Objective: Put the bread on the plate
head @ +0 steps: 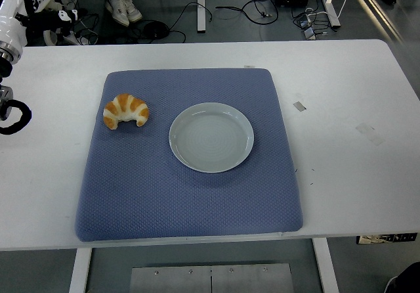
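Blue quilted cloth, a square mat (pixel 190 194), covers the middle of the white table (pixel 348 148) and carries both of the task's things. On its left part, toward the far side, lies the bread (pixel 125 111), a golden-brown croissant with pale stripes, its curved back to the far side and its two tips pointing near. Just right of it, apart and not touching, sits the plate (pixel 211 137), round, pale grey-green and bare, roughly at the mat's centre. The bread rests on the cloth, not on the plate. At the left edge of the table the left arm (pixel 8 37) shows only in part: white casing at the far corner and, below it, a black curved piece (pixel 14 117) lying over the table top well left of the mat. Too little of the left hand is in frame to tell whether its fingers are spread or curled, and nothing is seen in its hold. A small grey tag (pixel 299 106) lies on the bare table right of the mat. Beyond the far edge are cables on the floor and a person's white shoes (pixel 123 8).
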### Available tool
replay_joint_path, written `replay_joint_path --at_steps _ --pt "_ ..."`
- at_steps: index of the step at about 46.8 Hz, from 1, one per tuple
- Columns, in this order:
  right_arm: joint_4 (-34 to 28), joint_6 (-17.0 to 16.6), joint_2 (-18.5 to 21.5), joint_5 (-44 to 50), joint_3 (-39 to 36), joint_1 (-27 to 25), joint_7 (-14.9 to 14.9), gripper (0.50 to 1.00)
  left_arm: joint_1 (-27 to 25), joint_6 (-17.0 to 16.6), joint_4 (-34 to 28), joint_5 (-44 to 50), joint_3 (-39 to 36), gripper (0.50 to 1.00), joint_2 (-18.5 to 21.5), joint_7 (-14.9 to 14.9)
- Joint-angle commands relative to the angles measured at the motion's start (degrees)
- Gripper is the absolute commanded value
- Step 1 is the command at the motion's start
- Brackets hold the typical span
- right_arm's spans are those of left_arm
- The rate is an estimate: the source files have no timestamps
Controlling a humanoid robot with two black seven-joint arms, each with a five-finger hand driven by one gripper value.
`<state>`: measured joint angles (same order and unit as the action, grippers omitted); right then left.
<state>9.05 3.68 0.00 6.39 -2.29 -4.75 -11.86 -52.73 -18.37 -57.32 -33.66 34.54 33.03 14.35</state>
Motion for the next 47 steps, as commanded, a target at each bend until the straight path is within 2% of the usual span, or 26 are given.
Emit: replay_joint_path --at_steps 1,5,14,19,24,29,35,47 --pt "0.0 0.01 0.0 0.02 0.0 0.0 0.0 1.0 -0.01 0.0 0.02 -0.01 0.0 0.977 0.02 -0.11" --pt "0.0 0.01 0.0 0.02 0.09 0.0 0.0 1.0 -0.1 0.0 -0.07 0.08 0.0 0.977 -0.07 -1.42" --pt "0.0 0.01 0.0 -0.06 0.09 0.0 0.0 1.0 -1.15 0.7 -1.91 -0.8 -0.17 0.968 0.63 -6.34" --pt "0.0 0.01 0.0 -0.06 0.09 0.0 0.0 1.0 -1.24 0.79 -7.18 -2.81 -0.87 0.96 2.39 -11.61" --pt "0.0 0.01 0.0 -0.06 0.0 0.0 0.0 1.0 -1.33 0.62 -12.37 -9.31 -0.88 0.957 3.53 -17.06" --pt "0.0 0.01 0.0 0.02 0.0 0.0 0.0 1.0 -1.15 0.53 -13.87 -17.04 -0.96 0.957 3.45 -19.44" --pt "0.0 0.01 0.0 0.02 0.0 0.0 0.0 1.0 -0.89 0.53 -14.13 -22.06 -2.1 0.957 3.27 -22.78" --pt "0.0 0.01 0.0 0.02 0.0 0.0 0.0 1.0 -0.62 0.62 -15.81 -31.82 -6.23 0.957 2.74 -26.03"
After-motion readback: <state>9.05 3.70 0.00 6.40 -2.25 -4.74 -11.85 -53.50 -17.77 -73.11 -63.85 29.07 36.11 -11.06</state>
